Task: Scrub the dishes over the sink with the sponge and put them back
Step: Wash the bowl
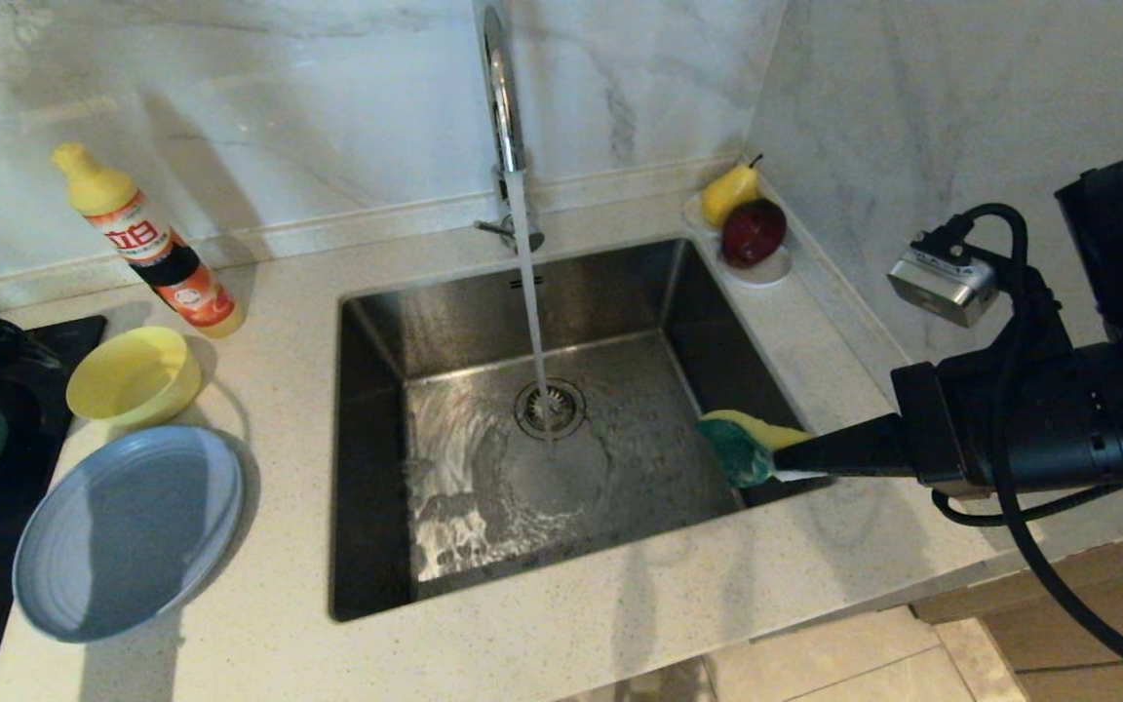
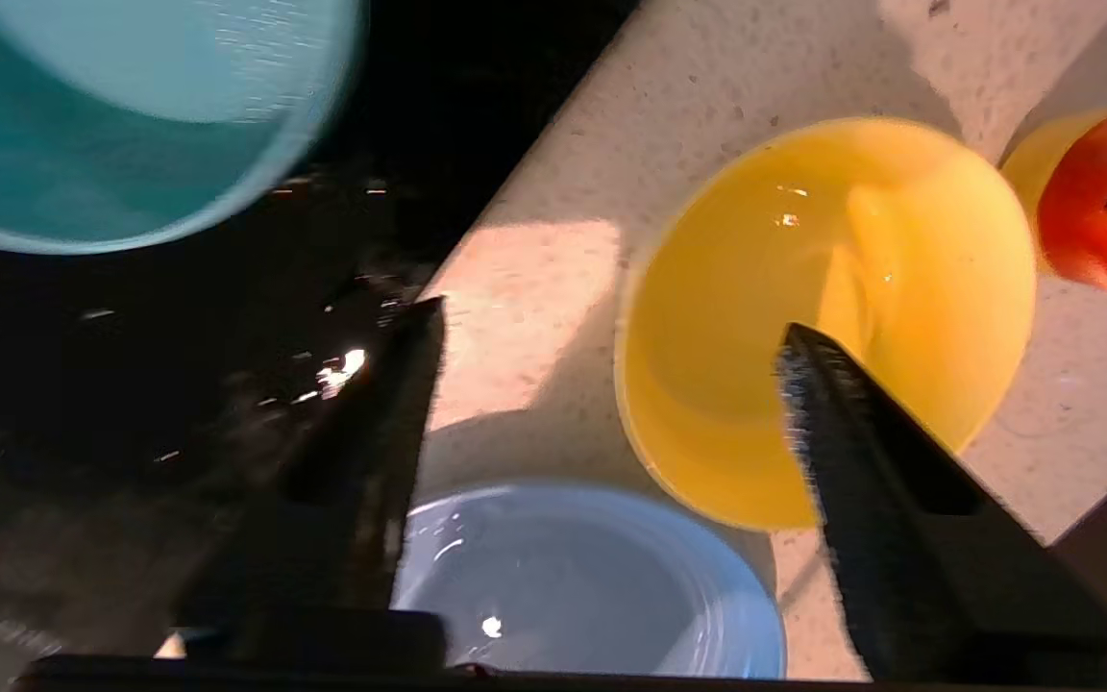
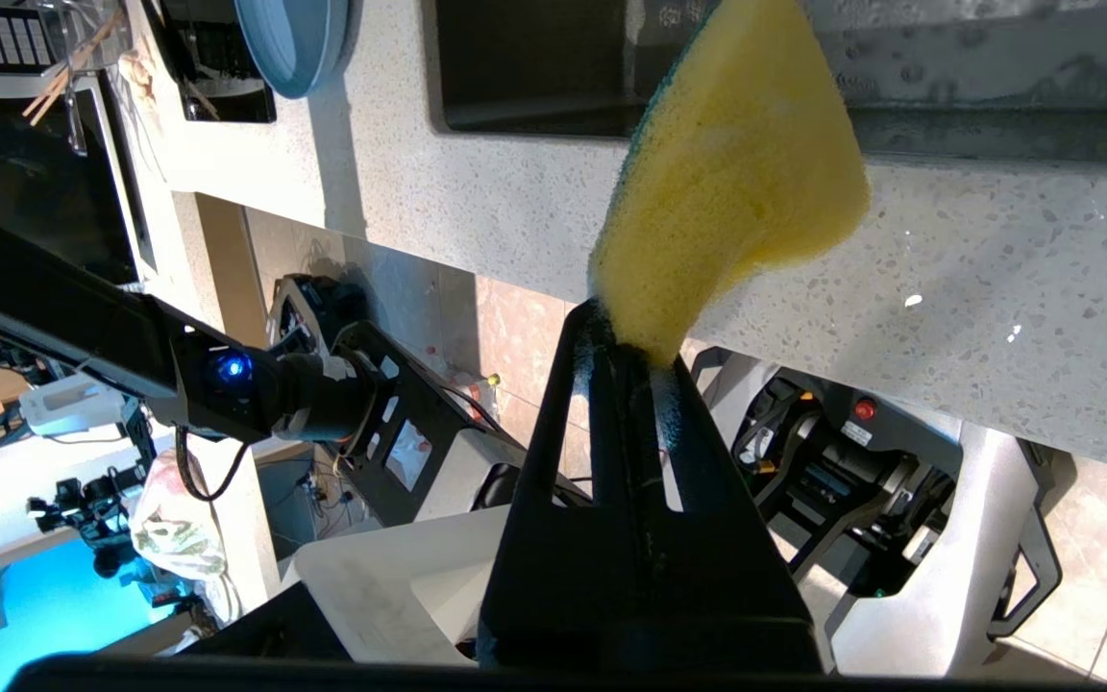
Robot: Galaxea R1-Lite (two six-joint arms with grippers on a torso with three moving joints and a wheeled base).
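At right of the head view, over the sink (image 1: 484, 331) edge, right pincer (image 1: 788, 460) clenched on sponge (image 1: 742, 444); at left, left pincer (image 2: 602, 375) released above yellow bowl (image 2: 827, 308), plate (image 1: 128, 531) alongside. Next, likely: grasp a dish.

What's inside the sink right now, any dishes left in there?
No dishes. The sink holds only running tap water hitting the drain strainer. The right claw holds the sponge over its right edge, hiding a little of the basin there.
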